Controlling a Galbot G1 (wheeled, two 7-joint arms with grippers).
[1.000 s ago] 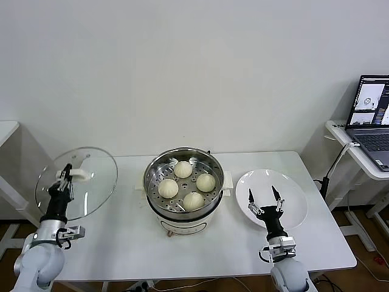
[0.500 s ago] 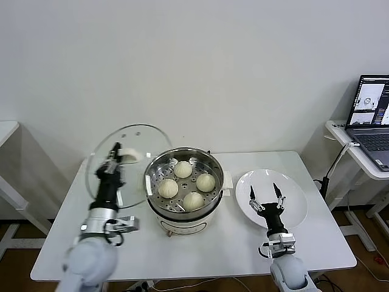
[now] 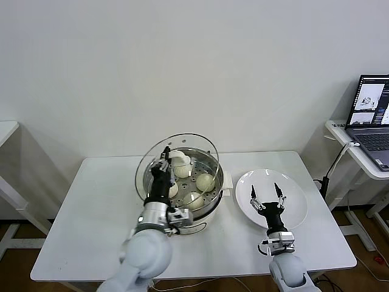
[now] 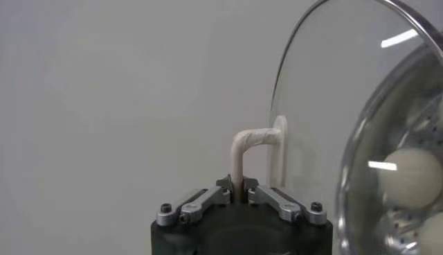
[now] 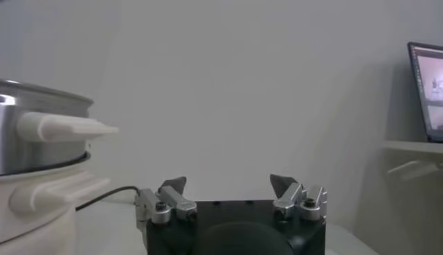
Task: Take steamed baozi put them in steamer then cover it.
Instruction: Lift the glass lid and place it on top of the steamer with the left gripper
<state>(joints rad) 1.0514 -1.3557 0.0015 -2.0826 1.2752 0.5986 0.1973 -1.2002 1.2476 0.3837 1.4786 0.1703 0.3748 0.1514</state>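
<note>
The steamer point(image 3: 213, 204), a shiny steel pot on a white base, stands mid-table with several cream-white baozi point(image 3: 205, 181) on its perforated tray. My left gripper point(image 3: 164, 159) is shut on the white handle point(image 4: 249, 142) of the clear glass cover point(image 3: 191, 149). It holds the cover tilted on edge over the pot's left half. Through the glass point(image 4: 332, 104) a baozi point(image 4: 414, 177) shows. My right gripper point(image 3: 267, 193) stands open and empty over the white plate point(image 3: 295, 210), right of the pot. The pot's wall point(image 5: 34, 132) shows in the right wrist view beyond the right gripper point(image 5: 228, 186).
A laptop point(image 3: 371, 112) sits on a side table at the far right. A black cable hangs at the table's right edge point(image 3: 325, 182). The pot's white side handle point(image 5: 62, 127) juts toward the plate.
My left arm has swung the cover from beyond the table's left edge rightward to the pot, where it now hangs tilted over it. The right arm has hardly moved.
</note>
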